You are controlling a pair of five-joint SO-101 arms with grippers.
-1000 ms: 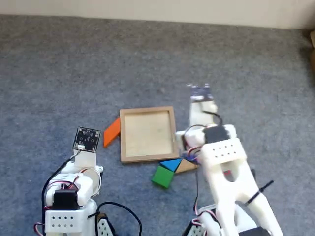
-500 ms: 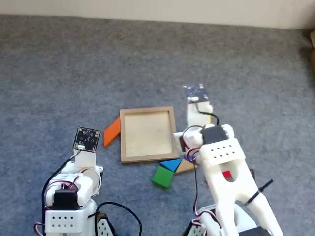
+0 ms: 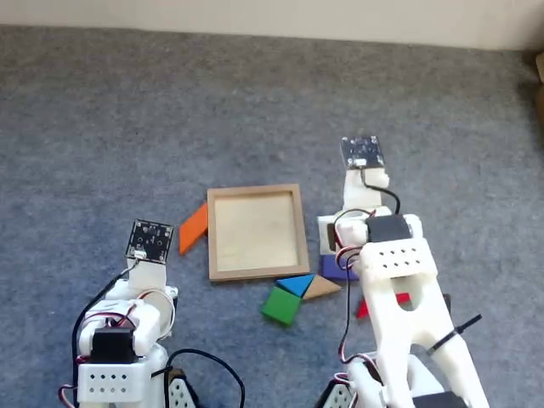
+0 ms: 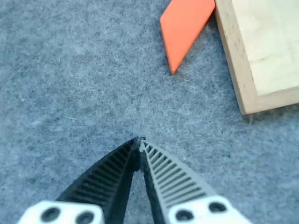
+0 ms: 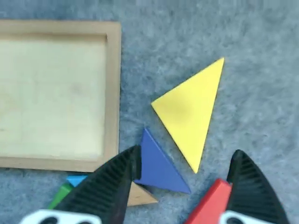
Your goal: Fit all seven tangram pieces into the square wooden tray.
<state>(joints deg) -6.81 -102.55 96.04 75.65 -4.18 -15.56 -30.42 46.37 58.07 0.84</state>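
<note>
The square wooden tray lies empty in the middle of the carpet. An orange piece touches its left rim. By the near right corner lie a green piece, a light blue triangle and a tan triangle. My left gripper is shut over bare carpet, short of the orange piece and the tray corner. My right gripper is open above a dark blue triangle, close to a yellow triangle and a red piece, beside the tray rim.
The grey carpet stretches free beyond the tray and to the left. The right arm hangs over the pieces to the right of the tray. The left arm stands at the near left. A pale wall edge runs along the far side.
The right arm has swung to the right, away from the tray's right edge. The left arm and the pieces have not moved.
</note>
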